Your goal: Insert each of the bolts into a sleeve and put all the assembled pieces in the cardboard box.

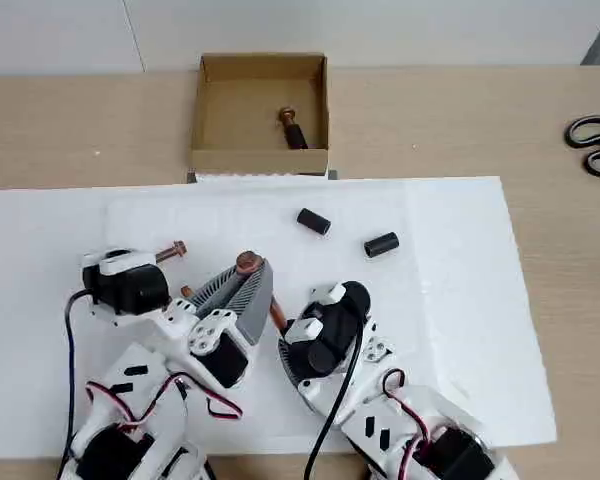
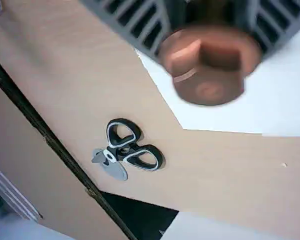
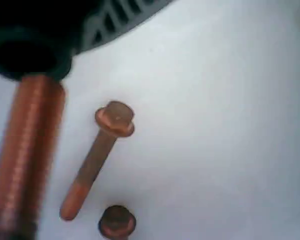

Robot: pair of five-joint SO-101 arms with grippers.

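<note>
One bolt (image 2: 207, 65), clamped in the left gripper (image 1: 246, 272) jaws, enters the black sleeve (image 3: 20, 55) clamped in the right gripper (image 3: 50, 30) jaws: insertion step, apparently. Next move likely requires a coaxial push before boxing.

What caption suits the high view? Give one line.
Left gripper, jaws shut on a bolt; two sleeves loose on the white sheet; one assembled piece in the cardboard box.

Scissors (image 1: 594, 145) in full view, bolt (image 2: 207, 65) head blurred, shank hidden
</note>
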